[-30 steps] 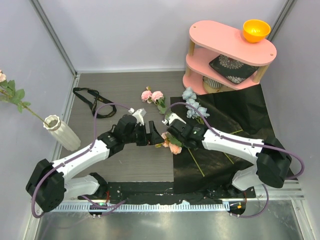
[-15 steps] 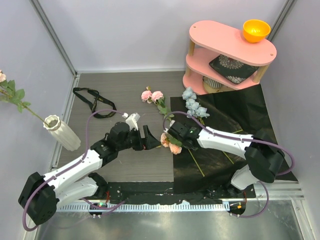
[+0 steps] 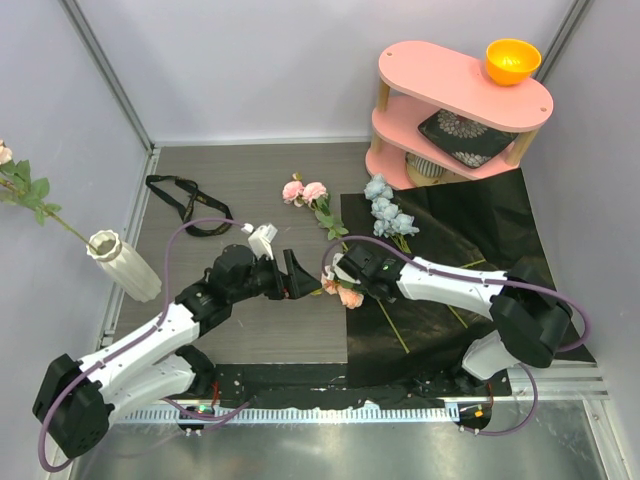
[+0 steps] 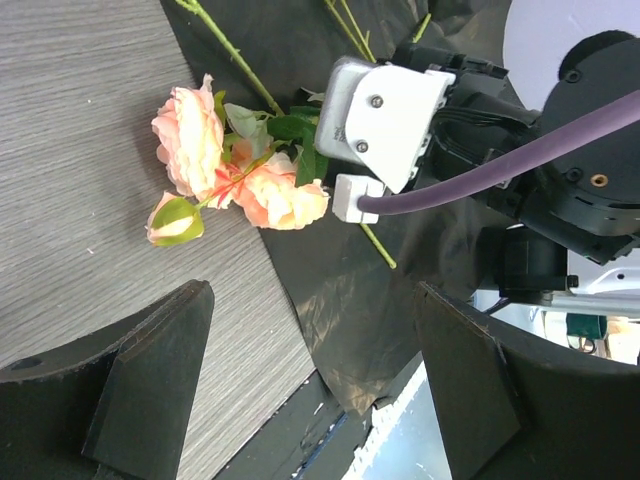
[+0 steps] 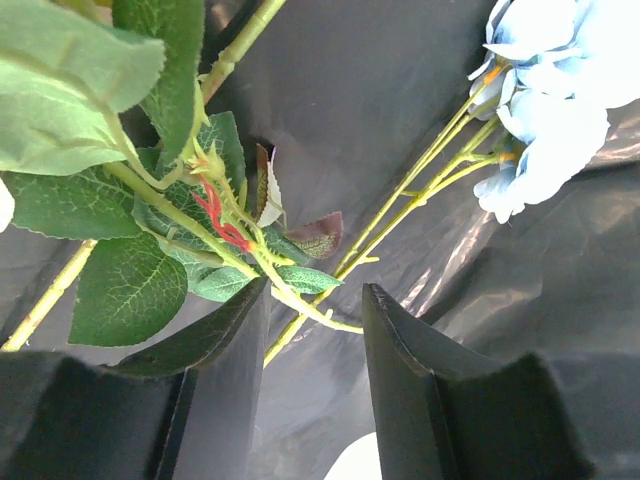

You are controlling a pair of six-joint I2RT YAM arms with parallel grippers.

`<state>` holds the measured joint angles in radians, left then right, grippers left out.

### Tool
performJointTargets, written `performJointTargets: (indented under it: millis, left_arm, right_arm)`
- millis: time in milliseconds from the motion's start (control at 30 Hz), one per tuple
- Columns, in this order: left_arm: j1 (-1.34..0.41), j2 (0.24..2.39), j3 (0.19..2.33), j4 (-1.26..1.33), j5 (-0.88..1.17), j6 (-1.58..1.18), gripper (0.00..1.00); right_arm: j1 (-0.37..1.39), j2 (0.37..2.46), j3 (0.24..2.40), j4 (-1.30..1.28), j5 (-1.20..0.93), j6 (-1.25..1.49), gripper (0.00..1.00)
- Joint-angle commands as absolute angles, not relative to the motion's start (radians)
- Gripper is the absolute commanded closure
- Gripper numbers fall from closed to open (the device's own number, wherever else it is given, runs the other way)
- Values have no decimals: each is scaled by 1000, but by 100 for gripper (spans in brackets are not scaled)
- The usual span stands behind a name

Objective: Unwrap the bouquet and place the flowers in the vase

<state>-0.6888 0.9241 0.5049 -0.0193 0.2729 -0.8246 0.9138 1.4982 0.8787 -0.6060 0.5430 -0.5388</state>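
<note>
- The peach flower (image 3: pixel 346 293) lies flat where the bare surface (image 3: pixel 250 190) meets the opened black paper (image 3: pixel 450 230). Its blooms are at the paper's edge and point left. Its long stem trails across the paper to my right, slightly away from me.
- My right hand (image 3: pixel 333 271) sits over its leaves, fingers half-parted. A thin green sprig (image 5: pixel 290 298) lies in the gap, and nothing is pinched.
- My left hand (image 3: pixel 297 277) is spread wide and empty, just beside the blooms and facing them.
- I judge the flower to be light, with a thin, wiry, rather slick stem and soft blooms that would crush. I would take it on bare stem just below the leaves.
- The pink flowers (image 3: pixel 305 192) and blue flowers (image 3: pixel 385 210) lie further back, blooms away from me.
- The vase (image 3: pixel 125 262) stands well apart at the left and already holds one stem.
</note>
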Motion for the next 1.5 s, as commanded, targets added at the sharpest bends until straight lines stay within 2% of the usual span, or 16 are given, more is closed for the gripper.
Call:
performJointTargets:
  millis: [0,400,567,667,767,800,900,1000,1300,1467]
  left_arm:
    - [-689,885,503,3,270,-787,14]
    - [-689,874,502,3,275,-775,13]
    - [-689,828,502,-57,247,-769,13]
    - [-689,807,503,-78,230,-764,13]
    - [-689,802,508,-89,226,-762,12]
    - [-689,805,508,-90,225,-765,13]
    - [-689,804,523,-92,232,-770,13]
    - [-689,798,535,-100,235,-773,12]
    - [-689,770,563,-26,248,-799,14]
    - [-689,805,572,139,343,-833,15]
  right_arm:
    - [901,1462,864,-604,514,-587,53]
    - [835,1463,782,-442,411,-630,53]
    - [802,1503,773,-396,376,-637,57]
    - [798,1516,772,-376,371,-646,63]
    - [799,1523,769,-359,380,-655,78]
    - [798,1523,769,-354,391,-657,86]
    - [798,1491,769,-345,449,-663,94]
    - [799,1432,793,-354,509,-655,98]
    - [804,1241,903,-368,681,-556,99]
    - [808,1161,1112,-455,496,-177,99]
